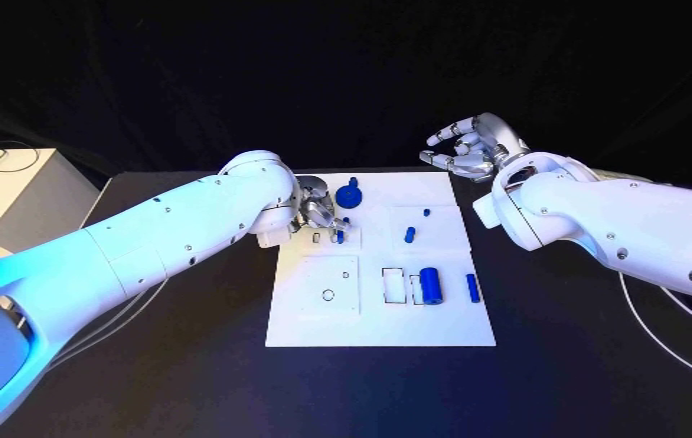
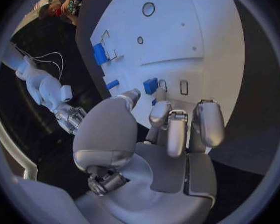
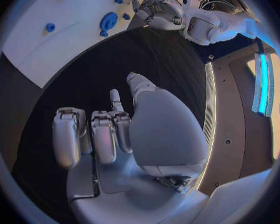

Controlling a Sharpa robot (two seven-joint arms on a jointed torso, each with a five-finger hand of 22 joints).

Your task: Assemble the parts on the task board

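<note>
While assy is underway, status: early, most pcs loose.
Task board: white, mid-table.
L hand: fingertips at small blue part on board; pinch or not, can't tell.
R hand: fingers apart, holds nothing, off board's far corner.
Left to do: blue cylinder, thin bar, peg, round part.

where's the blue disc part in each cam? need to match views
Head view: blue disc part at the board's far edge, beside the left hand.
Left wrist view: cannot tell.
Right wrist view: on the task board, beside the left hand.
Shared landmark: the left hand.
</note>
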